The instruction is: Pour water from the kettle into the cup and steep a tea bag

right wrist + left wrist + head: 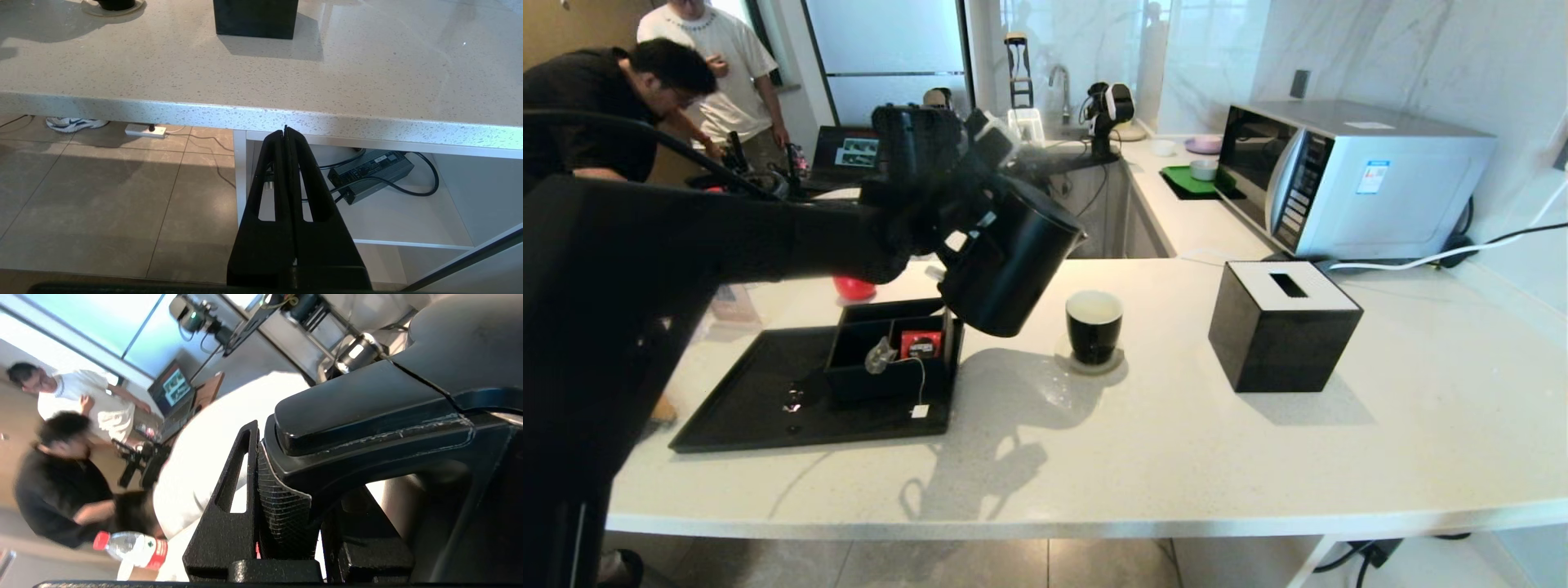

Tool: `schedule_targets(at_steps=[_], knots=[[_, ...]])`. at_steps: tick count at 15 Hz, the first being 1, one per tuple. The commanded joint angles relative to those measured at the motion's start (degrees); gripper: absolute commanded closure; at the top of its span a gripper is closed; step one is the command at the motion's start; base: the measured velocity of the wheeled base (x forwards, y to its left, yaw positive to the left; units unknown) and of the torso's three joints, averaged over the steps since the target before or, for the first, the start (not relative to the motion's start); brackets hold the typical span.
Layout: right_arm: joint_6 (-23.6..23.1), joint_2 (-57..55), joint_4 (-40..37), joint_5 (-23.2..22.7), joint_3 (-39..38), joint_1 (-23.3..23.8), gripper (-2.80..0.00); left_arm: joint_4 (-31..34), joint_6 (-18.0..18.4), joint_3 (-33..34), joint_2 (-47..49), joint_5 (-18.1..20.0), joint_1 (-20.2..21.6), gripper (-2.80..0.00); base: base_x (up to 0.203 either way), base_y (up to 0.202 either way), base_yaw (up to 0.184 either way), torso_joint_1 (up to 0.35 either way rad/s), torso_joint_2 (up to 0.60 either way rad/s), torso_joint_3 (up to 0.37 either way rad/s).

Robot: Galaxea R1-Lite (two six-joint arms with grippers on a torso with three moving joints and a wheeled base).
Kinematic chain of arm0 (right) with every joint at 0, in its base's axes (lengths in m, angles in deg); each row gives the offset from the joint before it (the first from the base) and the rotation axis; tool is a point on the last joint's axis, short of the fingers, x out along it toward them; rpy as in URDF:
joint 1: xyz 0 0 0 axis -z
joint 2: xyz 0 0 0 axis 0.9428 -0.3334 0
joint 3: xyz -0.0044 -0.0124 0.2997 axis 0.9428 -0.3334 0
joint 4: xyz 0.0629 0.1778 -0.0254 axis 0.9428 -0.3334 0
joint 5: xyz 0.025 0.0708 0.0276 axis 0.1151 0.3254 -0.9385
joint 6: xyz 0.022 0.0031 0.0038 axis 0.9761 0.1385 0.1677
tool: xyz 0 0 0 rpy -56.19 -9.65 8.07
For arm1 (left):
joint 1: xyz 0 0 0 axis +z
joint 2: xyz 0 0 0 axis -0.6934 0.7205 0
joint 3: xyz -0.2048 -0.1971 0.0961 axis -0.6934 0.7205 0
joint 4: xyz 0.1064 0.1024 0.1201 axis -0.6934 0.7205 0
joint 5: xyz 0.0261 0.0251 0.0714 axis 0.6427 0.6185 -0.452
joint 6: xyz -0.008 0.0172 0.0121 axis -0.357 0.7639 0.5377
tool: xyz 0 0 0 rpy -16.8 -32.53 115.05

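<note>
White counter (1160,441): left gripper (286,498) clamps the kettle (1005,261), tilted beside the cup (1094,325); tea bag (880,356) not yet steeped. Right gripper (286,134) hangs closed, empty.

Black tray (743,408), lower left: holds black divided organiser box (858,347); red sachet (920,344) in one compartment. Black tissue box (1282,327), right of centre on white counter (1176,457). Microwave (1347,175), upper right. Two people (645,90), upper left. Red-capped water bottle (130,549), lower left of left wrist view.
</note>
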State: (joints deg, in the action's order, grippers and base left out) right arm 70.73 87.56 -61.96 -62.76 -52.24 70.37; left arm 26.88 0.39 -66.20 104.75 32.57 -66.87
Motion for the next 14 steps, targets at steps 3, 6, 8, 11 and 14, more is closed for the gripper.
schedule_targets(at_steps=[3, 6, 8, 11, 14], knots=[[-0.1, -0.1, -0.1, 0.0, 0.0, 0.0, 0.0, -0.2, -3.1, 1.4, -3.2, -0.1, 1.5, 0.0, 0.0, 0.0, 0.0, 0.0, 0.0, 0.0], [-0.1, -0.1, -0.1, 0.0, 0.0, 0.0, 0.0, -0.3, -6.2, 4.4, -6.7, -0.1, 2.8, 0.0, 0.0, 0.0, 0.0, 0.0, 0.0, 0.0], [-0.1, -0.1, -0.1, 0.0, 0.0, 0.0, 0.0, -1.9, -6.8, 6.5, -9.2, 0.2, 5.0, 0.0, 0.0, 0.0, 0.0, 0.0, 0.0, 0.0], [-0.1, -0.1, -0.1, 0.0, 0.0, 0.0, 0.0, -3.3, -10.6, 8.8, -12.6, 0.4, 8.3, 0.0, 0.0, 0.0, 0.0, 0.0, 0.0, 0.0], [-0.1, -0.1, -0.1, 0.0, 0.0, 0.0, 0.0, -4.7, -11.9, 11.7, -16.5, 0.6, 13.5, 0.0, 0.0, 0.0, 0.0, 0.0, 0.0, 0.0]])
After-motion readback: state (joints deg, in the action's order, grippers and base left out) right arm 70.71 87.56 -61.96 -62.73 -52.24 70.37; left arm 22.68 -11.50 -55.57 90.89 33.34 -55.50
